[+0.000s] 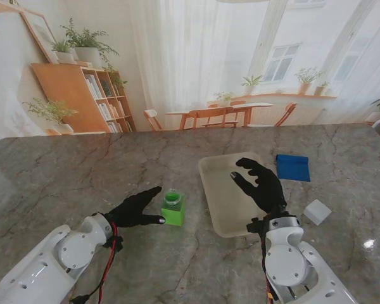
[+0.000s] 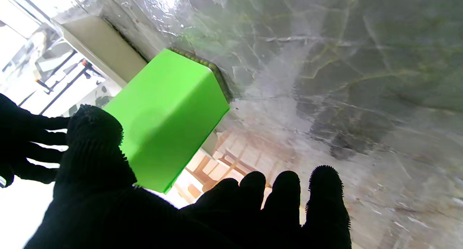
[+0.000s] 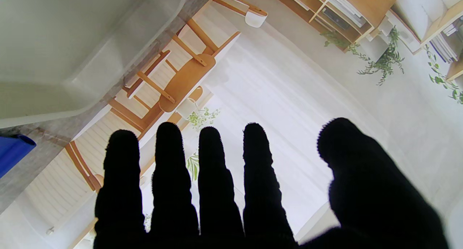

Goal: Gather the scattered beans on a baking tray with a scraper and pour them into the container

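1. So, big grey marble worktop (image 1: pixel 82 164) holds everything.
2. Pale baking tray (image 1: pixel 216 190) lies right of the middle; can't see any beans on it, too small to tell.
3. Right hand (image 1: pixel 261 183) hangs over the tray w/ fingers spread, holding nothing.
4. Left hand (image 1: pixel 134 210) is open too, thumb & fingers apart, just beside the green container (image 1: pixel 173 209).
5. Blue scraper (image 1: pixel 293 167) lies flat, right of the tray.
6. Small white block (image 1: pixel 317 211) sits nearer to me, right of the tray.
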Motion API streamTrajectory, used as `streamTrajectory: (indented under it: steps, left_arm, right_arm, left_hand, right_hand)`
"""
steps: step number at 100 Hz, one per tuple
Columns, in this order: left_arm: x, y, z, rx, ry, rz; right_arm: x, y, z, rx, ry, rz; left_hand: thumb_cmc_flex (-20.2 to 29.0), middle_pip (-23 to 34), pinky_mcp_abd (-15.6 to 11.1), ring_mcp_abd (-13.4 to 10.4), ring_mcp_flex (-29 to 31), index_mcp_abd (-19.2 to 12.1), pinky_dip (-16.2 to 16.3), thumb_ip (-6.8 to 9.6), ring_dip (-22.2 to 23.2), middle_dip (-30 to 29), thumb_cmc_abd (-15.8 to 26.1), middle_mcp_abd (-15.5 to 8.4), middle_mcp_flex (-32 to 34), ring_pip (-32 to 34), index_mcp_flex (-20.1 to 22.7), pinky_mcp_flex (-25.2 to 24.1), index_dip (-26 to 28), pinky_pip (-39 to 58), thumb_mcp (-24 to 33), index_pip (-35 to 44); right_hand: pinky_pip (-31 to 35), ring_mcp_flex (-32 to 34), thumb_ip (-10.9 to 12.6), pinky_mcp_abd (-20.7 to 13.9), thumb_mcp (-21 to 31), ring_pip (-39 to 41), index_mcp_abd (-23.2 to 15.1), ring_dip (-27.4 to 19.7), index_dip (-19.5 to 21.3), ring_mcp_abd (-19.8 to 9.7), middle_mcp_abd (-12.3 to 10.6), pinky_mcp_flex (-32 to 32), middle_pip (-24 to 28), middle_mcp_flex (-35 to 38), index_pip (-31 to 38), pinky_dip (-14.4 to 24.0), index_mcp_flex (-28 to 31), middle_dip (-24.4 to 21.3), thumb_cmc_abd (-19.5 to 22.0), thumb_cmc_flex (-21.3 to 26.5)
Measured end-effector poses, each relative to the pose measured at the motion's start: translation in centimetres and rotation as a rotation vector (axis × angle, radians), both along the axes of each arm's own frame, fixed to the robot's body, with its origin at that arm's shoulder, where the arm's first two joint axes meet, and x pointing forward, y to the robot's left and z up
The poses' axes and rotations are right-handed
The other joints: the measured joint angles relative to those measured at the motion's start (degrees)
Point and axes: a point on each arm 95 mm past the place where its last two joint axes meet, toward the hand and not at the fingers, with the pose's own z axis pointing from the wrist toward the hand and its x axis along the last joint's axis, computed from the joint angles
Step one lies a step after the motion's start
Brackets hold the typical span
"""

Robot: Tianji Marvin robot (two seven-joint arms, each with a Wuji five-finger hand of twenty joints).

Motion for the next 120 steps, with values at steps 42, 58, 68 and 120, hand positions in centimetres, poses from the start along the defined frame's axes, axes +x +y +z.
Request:
streamTrajectory:
  steps: [42, 58, 68, 120]
  left_arm:
    - [1.6, -0.5, -1.7, -0.109, 0.032, -0.009]
    - [1.6, -1.0, -1.8, -0.140, 0.070, -0.050]
    - [1.7, -1.2, -1.9, -0.138, 0.073, -0.083]
    - [2.4, -2.4, -3.0, -0.246, 0.128, -0.082]
  right_arm:
    - [0.0, 0.2, -0.1, 0.016, 0.019, -0.030]
    - [0.0, 0.3, -0.2, 0.024, 0.028, -0.037]
    - [0.0, 0.4, -0.2, 0.029, 0.031, -0.045]
    - [0.1, 0.6, -0.3, 0.043, 0.051, -0.058]
  left_hand:
    - [-3.73, -0.02, -5.56, 0.10, -0.59, 0.48, -2.06, 0.00, 0.00, 0.00, 0.06, 0.49, -2.22, 0.03, -0.68, -3.32, -3.53, 0.37, -0.19, -0.17]
    - [-4.14, -0.02, -5.73, -0.46, -0.62, -1.00, -3.75, 0.00, 0.01, 0.10, 0.06, -0.92, -2.79, 0.03, -0.68, -5.38, -4.31, -3.30, -0.19, -0.19]
    - [-4.14, -0.02, -5.81, -0.91, -0.62, -1.56, -4.29, 0.00, 0.01, 0.46, 0.04, -1.57, -2.79, 0.03, -0.52, -5.45, -4.31, -3.91, -0.19, -0.19]
    - [3.08, 1.78, -13.90, -5.49, 2.40, -10.45, -4.41, 0.43, 1.14, 3.25, -5.11, -6.58, 1.49, -0.12, -0.68, -5.61, 9.48, -3.98, 0.12, 3.19]
  right_hand:
    - [1.66, 1.18, 0.00, 0.00, -0.02, 2.10, 0.66, 1.03, 0.00, 0.00, 0.27, 0.60, 0.15, 0.97, 0.01, 0.71, 0.03, 0.66, 0.26, 1.84]
    - [2.39, 1.18, 0.00, 0.02, -0.05, 2.92, 0.68, 1.28, 0.00, 0.00, 0.34, 0.65, 0.76, 1.02, 0.01, 0.75, 0.04, 0.73, 0.84, 2.33]
    - [2.83, 1.18, -0.01, 0.04, -0.05, 3.45, 0.70, 1.38, 0.00, 0.00, 0.62, 0.65, 0.84, 1.20, 0.02, 0.76, 0.04, 1.38, 0.87, 2.49]
    - [4.50, 1.19, -0.01, 0.08, -0.13, 5.56, 1.40, 1.85, 0.00, 0.00, 0.83, 0.90, 1.47, 1.62, 0.42, 0.76, 0.75, 2.11, 1.61, 4.21]
